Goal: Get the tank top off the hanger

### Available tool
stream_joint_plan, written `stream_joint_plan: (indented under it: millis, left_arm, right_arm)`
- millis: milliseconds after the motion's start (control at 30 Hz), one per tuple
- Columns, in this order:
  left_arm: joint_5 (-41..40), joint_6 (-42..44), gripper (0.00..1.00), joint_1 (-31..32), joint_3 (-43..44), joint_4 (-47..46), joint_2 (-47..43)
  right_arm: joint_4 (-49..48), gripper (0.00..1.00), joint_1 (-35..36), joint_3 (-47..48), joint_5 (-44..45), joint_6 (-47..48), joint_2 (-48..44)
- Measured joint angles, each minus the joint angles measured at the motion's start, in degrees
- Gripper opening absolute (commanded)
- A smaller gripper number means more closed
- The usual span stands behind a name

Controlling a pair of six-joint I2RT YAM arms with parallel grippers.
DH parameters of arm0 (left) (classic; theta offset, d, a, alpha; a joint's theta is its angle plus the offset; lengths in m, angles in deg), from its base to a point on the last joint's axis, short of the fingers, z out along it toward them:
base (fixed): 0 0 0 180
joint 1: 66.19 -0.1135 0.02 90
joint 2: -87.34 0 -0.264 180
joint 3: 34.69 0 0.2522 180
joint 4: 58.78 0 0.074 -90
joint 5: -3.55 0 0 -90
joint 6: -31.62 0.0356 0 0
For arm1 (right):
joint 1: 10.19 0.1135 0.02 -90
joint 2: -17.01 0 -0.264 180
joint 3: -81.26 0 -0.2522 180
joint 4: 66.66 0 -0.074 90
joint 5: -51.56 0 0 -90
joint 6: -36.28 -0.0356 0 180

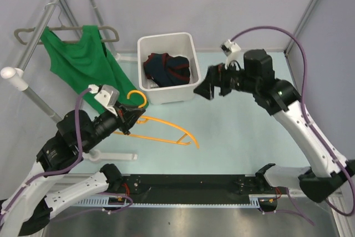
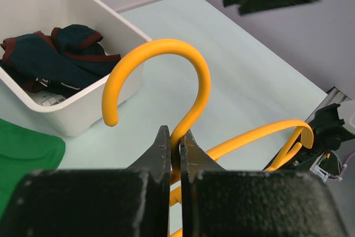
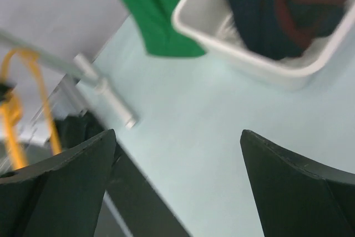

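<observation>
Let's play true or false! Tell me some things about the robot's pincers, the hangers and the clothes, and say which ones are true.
1. The tank top hangs on the grey hanger. True.
2. The left pincer is empty. False: it is shut on the orange hanger.
3. The right pincer is open and holds nothing. True.
4. The white bin holds the tank top. False: it holds a dark navy garment.
</observation>
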Motion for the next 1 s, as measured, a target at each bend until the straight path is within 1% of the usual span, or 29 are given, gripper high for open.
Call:
stream_joint_plan:
  millis: [133, 200, 267, 367, 400, 433, 500, 533, 567, 600, 667, 700, 767, 800, 867, 900, 933, 967, 1000]
  left_arm:
    - [-0.1, -0.4, 0.00, 0.0, 0.0, 0.0, 1.9]
    - [-0.1, -1.0, 0.00, 0.0, 0.0, 0.1, 2.7]
    - [-0.1, -1.6, 0.00, 0.0, 0.0, 0.0, 3.3]
    - [-0.1, -2.4, 0.00, 0.0, 0.0, 0.0, 4.0]
    - [-0.1, -2.7, 0.00, 0.0, 0.0, 0.0, 4.2]
    - [-0.1, -3.0, 0.00, 0.0, 0.0, 0.0, 4.3]
    - [-0.2, -3.6, 0.00, 0.0, 0.0, 0.0, 4.3]
    - [-0.3, -3.8, 0.00, 0.0, 0.0, 0.0, 4.3]
    - [-0.4, -4.2, 0.00, 0.0, 0.0, 0.0, 4.3]
    - [-0.6, -4.4, 0.00, 0.0, 0.0, 0.0, 4.3]
    - [-0.7, -4.9, 0.00, 0.0, 0.0, 0.0, 4.3]
    - [-0.8, -5.2, 0.00, 0.0, 0.0, 0.0, 4.3]
    - [-1.0, -5.7, 0.00, 0.0, 0.0, 0.0, 4.2]
    - [-1.0, -5.9, 0.00, 0.0, 0.0, 0.0, 4.2]
    - [-1.1, -6.3, 0.00, 0.0, 0.0, -0.1, 4.1]
    - [-1.2, -6.3, 0.00, 0.0, 0.0, -0.2, 4.0]
    - [-1.7, -6.4, 0.00, 0.0, 0.0, -0.1, 3.8]
    - [-2.1, -6.6, 0.00, -0.1, 0.0, 0.0, 3.7]
    - [-2.3, -6.7, 0.06, -0.2, 0.0, 0.0, 3.6]
  right_arm:
    - [-2.8, 1.00, 1.1, -12.1, -11.3, -1.6, -9.9]
    - [-4.4, 1.00, 3.9, -17.1, -15.2, -2.4, -13.0]
    - [-5.7, 0.97, 8.4, -21.2, -17.0, -3.1, -15.2]
    - [-7.3, 0.86, 15.8, -24.9, -16.1, -4.3, -16.7]
    - [-7.7, 0.77, 17.4, -25.4, -15.6, -4.7, -17.0]
    - [-8.5, 0.72, 18.8, -26.1, -14.6, -5.3, -17.2]
    - [-10.7, 0.68, 21.2, -27.6, -11.4, -6.6, -18.2]
    - [-11.5, 0.61, 22.1, -28.4, -9.6, -7.3, -18.7]
    - [-12.3, 0.59, 22.8, -29.1, -8.0, -7.7, -19.3]
    - [-13.1, 0.53, 23.4, -29.7, -6.6, -8.2, -19.8]
    - [-15.2, 0.50, 24.2, -31.3, -4.1, -9.1, -21.0]
    - [-16.0, 0.44, 24.5, -32.1, -3.1, -9.6, -21.6]
    - [-17.7, 0.37, 24.8, -33.5, -1.9, -10.3, -22.5]
    - [-18.5, 0.29, 24.9, -33.9, -1.5, -10.7, -22.7]
    - [-20.4, 0.18, 25.1, -34.8, -1.2, -11.6, -22.7]
    - [-21.1, 0.06, 25.2, -35.1, -1.1, -11.6, -22.6]
    - [-22.1, 0.00, 25.4, -35.5, -1.6, -12.0, -22.5]
    - [-23.5, 0.00, 25.8, -35.7, -1.9, -12.2, -22.5]
    - [-24.3, 0.00, 26.3, -35.8, -2.1, -12.5, -22.4]
